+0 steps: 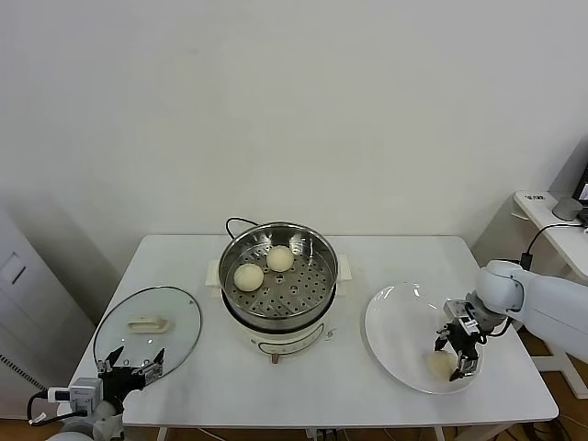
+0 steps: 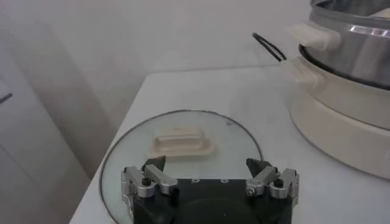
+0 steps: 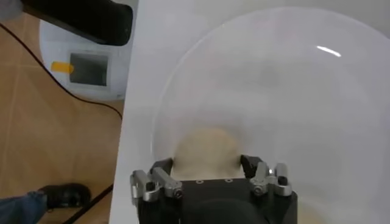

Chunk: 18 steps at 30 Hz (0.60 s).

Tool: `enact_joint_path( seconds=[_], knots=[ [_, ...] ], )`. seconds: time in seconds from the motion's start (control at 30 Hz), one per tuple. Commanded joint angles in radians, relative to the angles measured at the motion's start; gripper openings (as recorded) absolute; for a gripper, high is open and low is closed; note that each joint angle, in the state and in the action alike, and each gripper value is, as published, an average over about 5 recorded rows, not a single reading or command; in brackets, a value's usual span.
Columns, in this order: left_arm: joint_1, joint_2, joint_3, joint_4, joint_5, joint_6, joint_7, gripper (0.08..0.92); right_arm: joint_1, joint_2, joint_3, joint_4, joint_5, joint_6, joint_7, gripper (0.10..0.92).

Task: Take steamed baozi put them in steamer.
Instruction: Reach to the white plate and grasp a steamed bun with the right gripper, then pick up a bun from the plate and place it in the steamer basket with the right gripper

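Note:
The steel steamer (image 1: 314, 265) stands mid-table on its white cooker base and holds two cream baozi (image 1: 280, 258) (image 1: 248, 277). A third baozi (image 1: 441, 364) lies on the near part of the white plate (image 1: 395, 322) at the right. My right gripper (image 1: 457, 356) is down over it. In the right wrist view the gripper (image 3: 206, 163) has a finger against each side of this baozi (image 3: 206, 146), which rests on the plate (image 3: 274, 79). My left gripper (image 1: 131, 360) is open and empty at the near left, above the lid's edge. Part of another baozi shows on the plate beside my right gripper.
The glass lid (image 1: 147, 326) with a cream handle lies flat at the table's left, also in the left wrist view (image 2: 183, 131) beyond the left gripper (image 2: 206, 165). The cooker's black cord (image 1: 234, 223) runs behind the steamer. The table's right edge is close to the plate.

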Motion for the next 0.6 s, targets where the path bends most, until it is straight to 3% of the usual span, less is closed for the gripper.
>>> enact_joint_path(
  seconds=[0.03,0.27,0.43,0.6],
  knots=[
    [0.000,-0.001,0.001,-0.006,0.002,0.002,-0.001,0.823,-0.045,-0.001,0.051,-0.003,-0.013,-0.002,0.013,0.541],
    [0.001,-0.002,0.000,-0.004,0.003,0.003,-0.002,0.823,0.037,-0.021,0.008,0.043,0.017,-0.005,0.005,0.476],
    [-0.001,0.003,0.000,-0.003,0.003,0.003,-0.002,0.823,0.342,-0.014,-0.133,0.085,0.110,0.008,-0.027,0.475],
    [-0.008,0.004,0.007,-0.005,0.004,0.004,-0.003,0.823,0.579,0.093,-0.182,0.058,0.231,0.049,-0.066,0.478]
  ],
)
